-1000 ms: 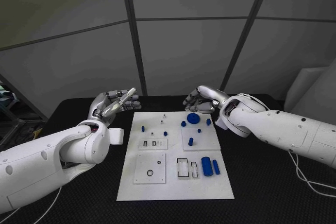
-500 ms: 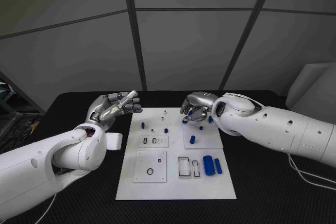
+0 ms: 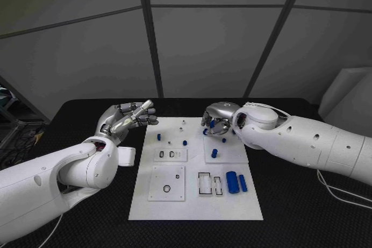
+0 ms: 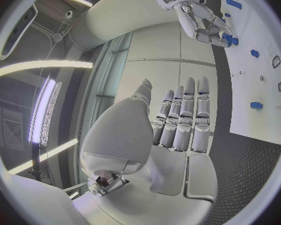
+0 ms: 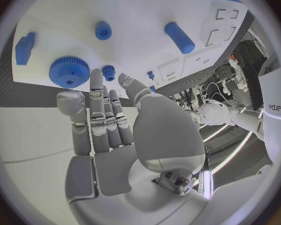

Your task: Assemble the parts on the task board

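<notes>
**Now: right hand over the gear, nothing held**

Plainly the right hand (image 3: pixel 219 120) hovers at the board's far right with its fingers (image 5: pixel 98 92) apart and empty, tips just above the big gear (image 5: pixel 69 71) and a small gear (image 5: pixel 108 71) beside it. The left hand (image 3: pixel 128 118) hangs off the board's (image 3: pixel 198 207) far left edge, fingers straight, close together, holding nothing. The gear looks light, rigid plastic with a toothed rim; a pinch across that rim should hold without slipping. Near right on the board lie two cylinders (image 3: pixel 235 182).
</notes>
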